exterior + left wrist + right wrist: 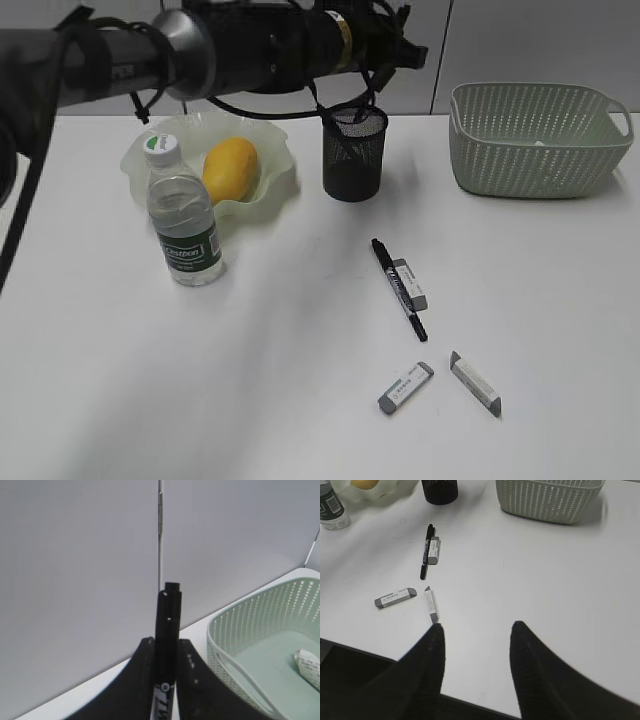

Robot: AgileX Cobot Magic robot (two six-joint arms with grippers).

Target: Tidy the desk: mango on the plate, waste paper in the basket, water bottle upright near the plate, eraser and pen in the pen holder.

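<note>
My left gripper (166, 641) is shut on a black pen (169, 612) that sticks out past the fingertips toward the wall. In the exterior view the left gripper (392, 47) hangs above the black mesh pen holder (354, 152). A second black pen (399, 289) lies on the desk (250, 360) against an eraser (412, 283). Two more erasers (405, 387) (475, 382) lie nearer the front. The mango (231, 168) rests on the green plate (278, 185), with the water bottle (183, 215) upright beside it. Waste paper (307, 664) lies in the basket (540, 140). My right gripper (477, 630) is open and holds nothing above the desk's front edge.
The left arm (200, 45) stretches across the back of the desk over the plate. A grey wall stands behind the desk. The desk's front edge (380, 655) is just below the right gripper.
</note>
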